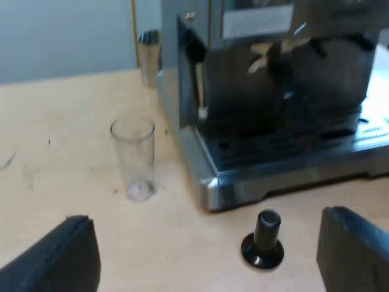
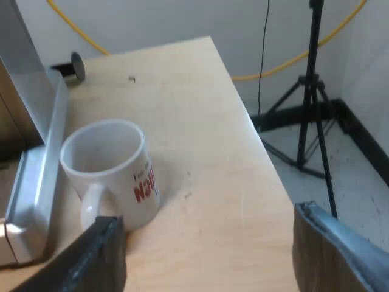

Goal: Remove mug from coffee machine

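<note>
A white mug (image 2: 112, 173) with red lettering stands upright on the wooden table beside the espresso machine's metal base (image 2: 36, 182), its handle turned toward my right gripper (image 2: 209, 252). That gripper is open, one finger close to the handle, nothing held. In the left wrist view the espresso machine (image 1: 273, 103) shows its dark front and drip tray (image 1: 292, 161). My left gripper (image 1: 209, 258) is open above the table, short of a black-knobbed tamper (image 1: 264, 240).
An empty measuring glass (image 1: 135, 159) stands on the table near the machine's corner. A metal cylinder (image 1: 149, 56) sits behind it. The table edge (image 2: 255, 131) drops off near the mug, with a tripod (image 2: 310, 103) on the floor and a yellow cable along the wall beyond.
</note>
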Motion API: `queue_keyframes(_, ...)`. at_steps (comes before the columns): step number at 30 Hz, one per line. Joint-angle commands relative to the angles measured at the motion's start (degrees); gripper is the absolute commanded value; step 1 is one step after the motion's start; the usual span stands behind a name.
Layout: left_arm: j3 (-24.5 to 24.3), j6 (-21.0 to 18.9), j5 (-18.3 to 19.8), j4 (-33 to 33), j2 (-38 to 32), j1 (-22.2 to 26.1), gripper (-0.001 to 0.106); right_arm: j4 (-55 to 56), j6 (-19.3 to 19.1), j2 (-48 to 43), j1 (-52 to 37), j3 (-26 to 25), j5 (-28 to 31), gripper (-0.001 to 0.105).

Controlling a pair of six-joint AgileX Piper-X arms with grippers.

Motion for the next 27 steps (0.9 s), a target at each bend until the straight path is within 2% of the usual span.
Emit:
queue_keyframes(1, 2.4, -0.2, -1.1, -1.1, -2.2, 0.2, 0.079, -0.5, -0.1, -2.8, -0.1, 1.2, -0.2, 0.06)
queue_keyframes(11, 9.4, -0.2, -1.3, -9.7, -2.2, 0.2, 0.079, 0.3, -0.1, -2.8, -0.1, 3.9, -2.8, 0.06)
queue_keyframes(17, 11.6, -0.2, -1.3, -8.5, -2.2, 0.2, 0.079, 4.2, -1.0, -2.8, -0.1, 5.4, -2.9, 0.06)
queue_keyframes(27, 11.8, -0.2, -0.9, -8.9, -2.2, 0.2, 0.079, 4.1, -1.7, -2.6, -0.1, 5.4, -2.9, 0.06)
